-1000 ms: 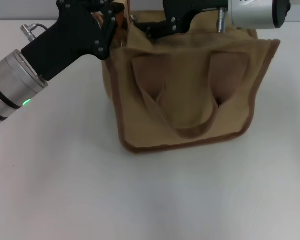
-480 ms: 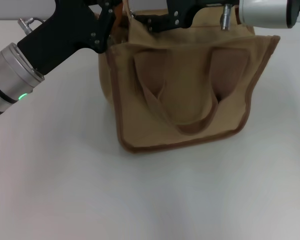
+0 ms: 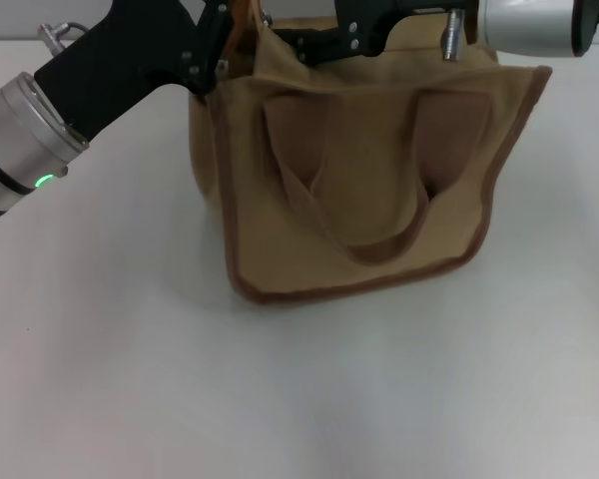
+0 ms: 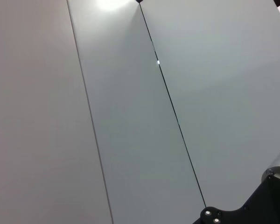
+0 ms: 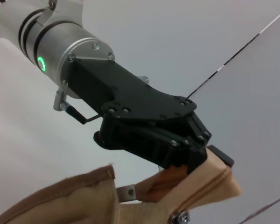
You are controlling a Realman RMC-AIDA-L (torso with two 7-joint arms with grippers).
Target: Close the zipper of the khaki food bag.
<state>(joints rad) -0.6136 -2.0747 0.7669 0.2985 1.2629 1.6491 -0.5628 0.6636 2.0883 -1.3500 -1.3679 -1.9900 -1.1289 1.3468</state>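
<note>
The khaki food bag (image 3: 359, 190) stands on the white table, its front with a looped handle (image 3: 379, 247) facing me. My left gripper (image 3: 228, 35) reaches in from the left and is at the bag's top left corner. In the right wrist view the left gripper (image 5: 213, 164) is shut on the tan end of the bag (image 5: 79, 200). The zipper (image 5: 198, 197) runs from that end, with a small silver pull tab (image 5: 178, 216) at the picture's edge. My right gripper (image 3: 285, 40) is over the bag's top near the same corner. The top panel is partly hidden in the head view.
The white table (image 3: 280, 399) stretches in front of and beside the bag. The left wrist view shows only pale panels with dark seams (image 4: 172, 112) and a piece of the right arm (image 4: 252, 210).
The bag's top left corner has been pulled left and slightly up, shifting the bag a little left. Both arms have barely moved.
</note>
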